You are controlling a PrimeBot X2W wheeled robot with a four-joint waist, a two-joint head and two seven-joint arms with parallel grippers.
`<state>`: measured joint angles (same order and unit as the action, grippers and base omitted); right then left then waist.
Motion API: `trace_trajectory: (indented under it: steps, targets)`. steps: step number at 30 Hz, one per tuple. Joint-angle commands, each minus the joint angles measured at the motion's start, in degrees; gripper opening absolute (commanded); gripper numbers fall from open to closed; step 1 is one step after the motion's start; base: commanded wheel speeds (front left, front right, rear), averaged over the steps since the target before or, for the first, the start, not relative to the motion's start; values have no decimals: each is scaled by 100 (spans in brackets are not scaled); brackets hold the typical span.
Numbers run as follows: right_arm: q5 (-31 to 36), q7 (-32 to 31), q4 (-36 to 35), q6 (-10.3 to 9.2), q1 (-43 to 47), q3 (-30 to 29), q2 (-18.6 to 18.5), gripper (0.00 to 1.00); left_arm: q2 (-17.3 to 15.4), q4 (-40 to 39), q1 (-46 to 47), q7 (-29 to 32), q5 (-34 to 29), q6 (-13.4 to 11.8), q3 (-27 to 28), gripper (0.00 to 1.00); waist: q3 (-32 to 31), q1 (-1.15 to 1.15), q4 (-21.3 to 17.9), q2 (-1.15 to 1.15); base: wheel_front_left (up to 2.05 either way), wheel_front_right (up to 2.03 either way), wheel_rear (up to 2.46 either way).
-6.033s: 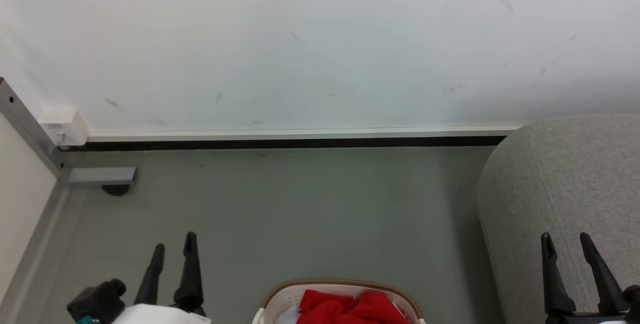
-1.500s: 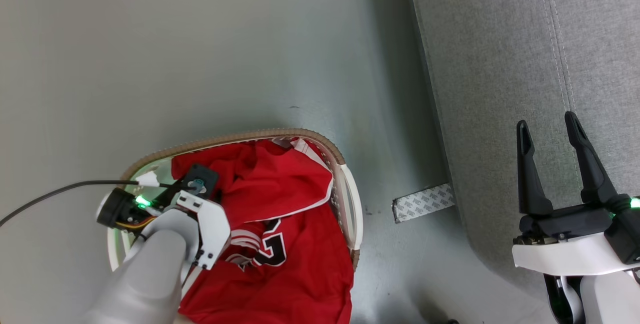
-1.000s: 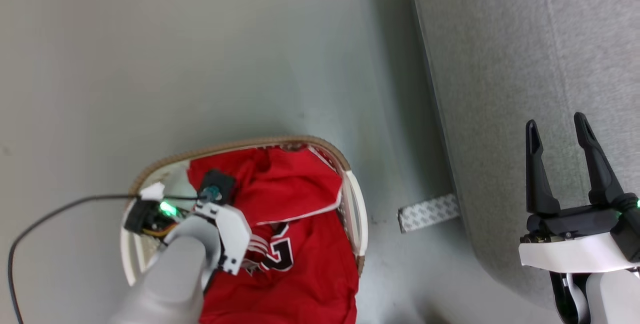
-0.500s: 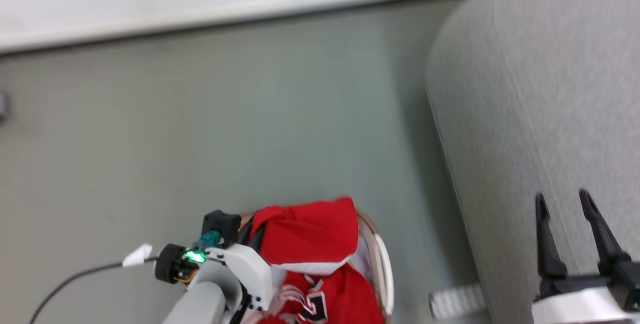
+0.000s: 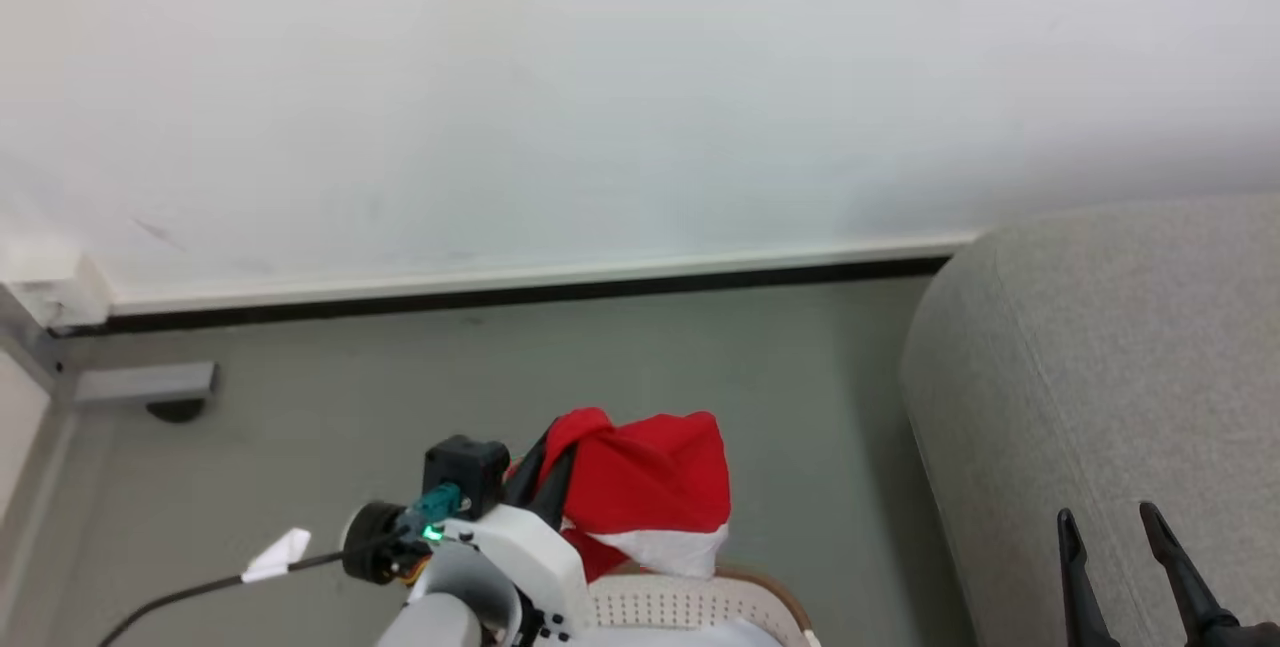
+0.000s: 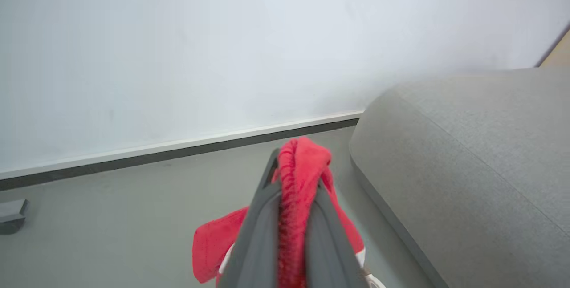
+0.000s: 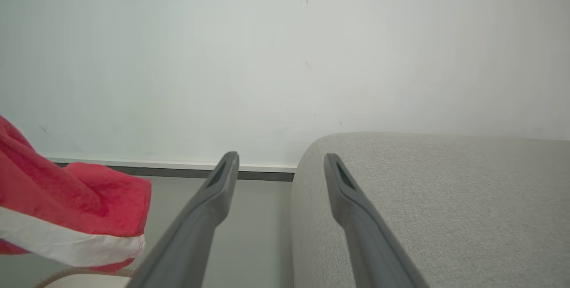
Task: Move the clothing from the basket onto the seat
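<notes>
Red jersey [image 5: 640, 472] fabric with a white trim stripe hangs bunched between the clamped dark fingers of my left gripper [image 6: 294, 181], held above the white perforated basket [image 5: 690, 599], and the light-grey upholstered sofa [image 5: 1100, 377] lies off to its right, nearer my empty, wide-open right gripper [image 5: 1107, 517].

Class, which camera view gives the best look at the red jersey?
The head view: the jersey hangs bunched from the shut left claw above the basket. The left wrist view shows a pinched fold, the right wrist view one white-trimmed corner.
</notes>
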<state>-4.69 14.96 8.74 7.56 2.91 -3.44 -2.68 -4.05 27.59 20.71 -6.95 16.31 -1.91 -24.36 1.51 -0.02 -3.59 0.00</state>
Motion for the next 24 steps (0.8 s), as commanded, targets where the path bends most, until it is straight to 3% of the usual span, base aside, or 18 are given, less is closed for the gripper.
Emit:
trace_trajectory:
  steps: [1, 11, 24]
  targets:
    - [36, 16, -23, -14, 75, 10, -19, 100, -75, -109, -81, 48, 86, -13, 22, 0, -265, 2, 124, 0, 0, 0, 0]
    - [406, 16, -453, -14, 235, 515, -17, 100, -448, -1791, -264, 835, 101, -141, 27, 0, -406, 2, 157, 0, 0, 0, 0]
    - [-169, -273, -355, -14, -444, 2806, -1084, 100, -545, -2857, -202, 1388, 78, -171, -157, 0, -315, 2, 215, 0, 0, 0, 0]
